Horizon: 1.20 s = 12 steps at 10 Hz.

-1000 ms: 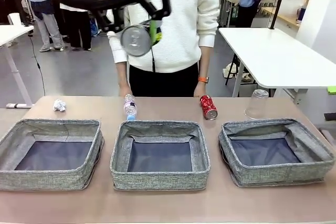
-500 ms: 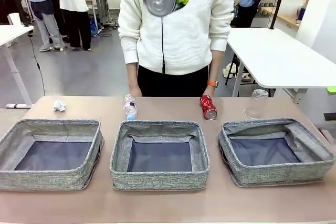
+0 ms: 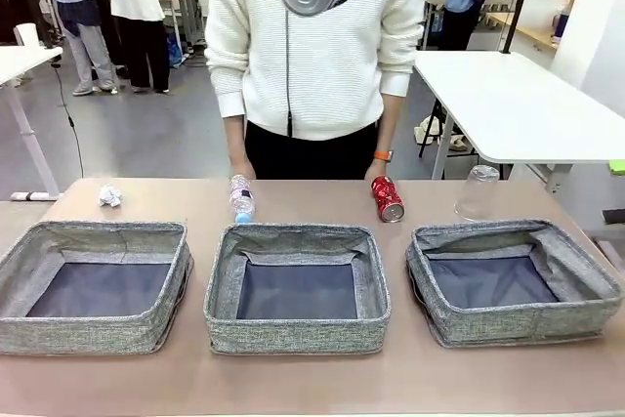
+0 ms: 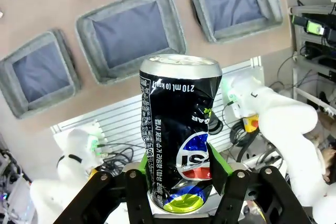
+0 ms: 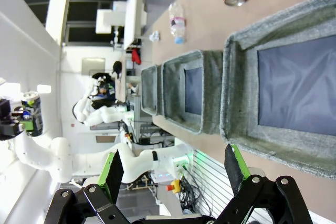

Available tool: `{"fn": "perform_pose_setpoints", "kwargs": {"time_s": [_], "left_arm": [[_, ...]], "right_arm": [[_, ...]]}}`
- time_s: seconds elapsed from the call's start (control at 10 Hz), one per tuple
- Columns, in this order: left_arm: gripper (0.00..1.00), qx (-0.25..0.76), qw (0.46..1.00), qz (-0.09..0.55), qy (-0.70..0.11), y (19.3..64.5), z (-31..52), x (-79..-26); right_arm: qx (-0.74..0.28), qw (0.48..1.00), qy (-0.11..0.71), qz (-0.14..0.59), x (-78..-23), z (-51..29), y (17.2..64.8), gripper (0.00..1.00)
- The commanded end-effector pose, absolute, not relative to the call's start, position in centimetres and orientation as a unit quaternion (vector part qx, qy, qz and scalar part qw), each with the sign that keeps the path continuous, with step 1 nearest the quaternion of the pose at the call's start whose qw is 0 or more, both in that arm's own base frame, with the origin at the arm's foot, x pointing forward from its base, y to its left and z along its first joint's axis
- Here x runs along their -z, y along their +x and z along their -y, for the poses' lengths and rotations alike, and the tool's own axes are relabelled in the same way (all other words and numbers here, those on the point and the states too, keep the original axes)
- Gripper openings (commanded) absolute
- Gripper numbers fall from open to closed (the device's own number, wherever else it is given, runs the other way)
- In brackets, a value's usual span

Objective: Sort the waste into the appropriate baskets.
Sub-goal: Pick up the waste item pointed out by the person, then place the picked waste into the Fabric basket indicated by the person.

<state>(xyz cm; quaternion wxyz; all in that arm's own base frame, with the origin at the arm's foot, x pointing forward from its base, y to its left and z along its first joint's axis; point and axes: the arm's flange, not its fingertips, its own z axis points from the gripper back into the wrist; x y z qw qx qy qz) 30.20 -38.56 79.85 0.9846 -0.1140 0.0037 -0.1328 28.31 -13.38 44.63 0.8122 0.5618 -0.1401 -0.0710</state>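
The left end effector (image 4: 181, 163) is clamped on the crushed black-white can (image 4: 178, 129), green pads pressed to its dented lower sides. The can's print reads upside down: "210 mL 10 kcal", small Korean lines, the letters "PSI" by a red, white and blue roundel, and "GAR" above it. In the front view this can hangs high above the surface (image 3: 293, 383), its silver end facing the camera. The right end effector (image 5: 173, 171) has its fingers wide apart with nothing between them. Three grey baskets sit in a row: left (image 3: 88, 334), middle (image 3: 293, 336), right (image 3: 508, 327). Behind them lie the crumpled white paper ball (image 3: 110, 196), the clear plastic bottle (image 3: 241, 199) with its blue cap toward the middle basket, the red can (image 3: 388, 199), its label too small to read, and the clear plastic cup (image 3: 478, 192). A person (image 3: 312, 56) in a white sweater stands at the far edge.
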Motion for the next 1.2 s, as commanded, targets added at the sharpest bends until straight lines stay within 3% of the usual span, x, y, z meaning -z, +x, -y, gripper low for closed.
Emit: {"fn": "perform_pose_setpoints", "kwargs": {"time_s": [0.0, 1.1], "left_arm": [[0.42, 0.139, 0.983, -0.004, -0.118, 29.67, 38.04, -79.51], [0.42, 0.139, 0.983, -0.004, -0.118, 29.67, 38.04, -79.51]], "right_arm": [[0.059, 0.808, 0.567, 0.149, -44.80, 13.46, 28.52, 1.00], [0.059, 0.808, 0.567, 0.149, -44.80, 13.46, 28.52, 1.00]]}}
